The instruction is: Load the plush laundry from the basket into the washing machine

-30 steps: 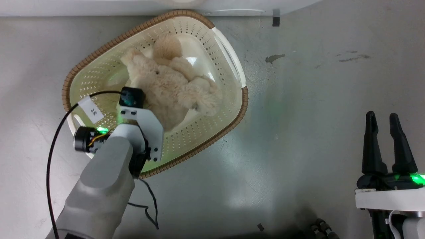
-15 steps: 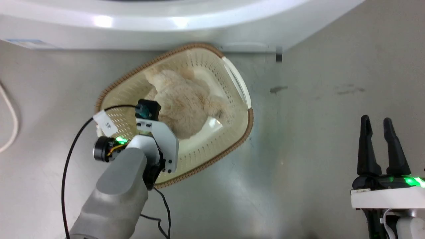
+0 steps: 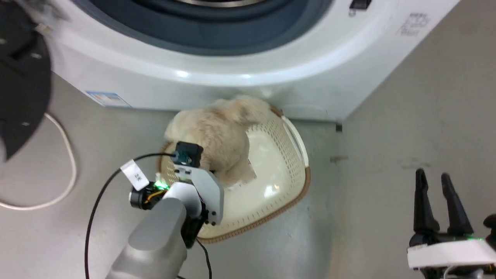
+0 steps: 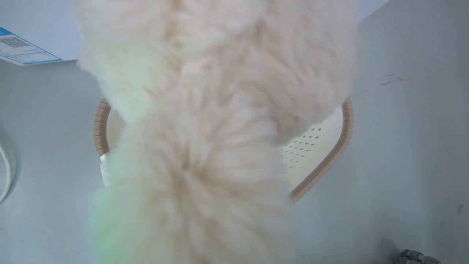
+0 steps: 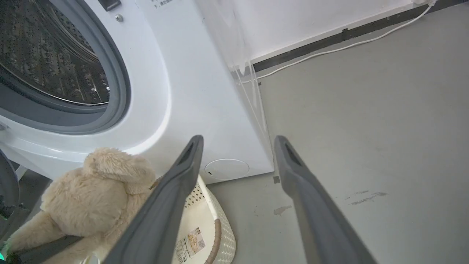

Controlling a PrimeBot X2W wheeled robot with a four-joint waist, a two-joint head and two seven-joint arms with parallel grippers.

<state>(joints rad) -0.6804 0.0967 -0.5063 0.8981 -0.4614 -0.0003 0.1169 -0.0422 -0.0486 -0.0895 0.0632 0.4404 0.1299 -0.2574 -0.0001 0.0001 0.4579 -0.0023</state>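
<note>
Washing machine [image 3: 294, 83]: white front-loader at the far edge of the grey floor [image 3: 407, 128]. Port is open, w/ a grey door seal [image 5: 122, 88] round a shiny perforated drum [image 5: 47, 55]. The black-framed door [image 3: 21, 85] is swung out to the robot's left and is blurred. There's a blue-edged label [image 3: 107, 98] low on the front panel and a round cap [image 5: 226, 169] near the front's bottom R corner.

Basket [image 3: 306, 182]: cream, perforated, brown rim. It sits on the floor just in front of the washer, by its R front corner. The far rim is right at the panel; can't tell if they touch. Barcode sticker [image 5: 190, 240] on the basket bottom is uncovered.

Plush laundry [image 3: 217, 131]: fluffy beige toy, not lying in the basket. It hangs over the basket's left half, approx level w/ the washer's lower front and below the port. Its lowest fur overlaps the basket bottom in head view; contact can't be told. In left wrist view the fur is right against the lens, w/ the brown rim behind it.

Left gripper [image 3: 195, 170]: fingers buried in fur, clamped tight on the plush laundry. Its wrist, w/ a green light, is over the basket's near-left rim.

Right gripper [image 3: 432, 175]: jaws spread wide, empty. It's well above the floor's R side, well apart from the basket, fingers aimed toward the washer's R front corner.

White cable [image 3: 66, 162]: loops on the floor at left, near the door.

Paper tag [image 3: 134, 177]: on the left arm's black lead.
</note>
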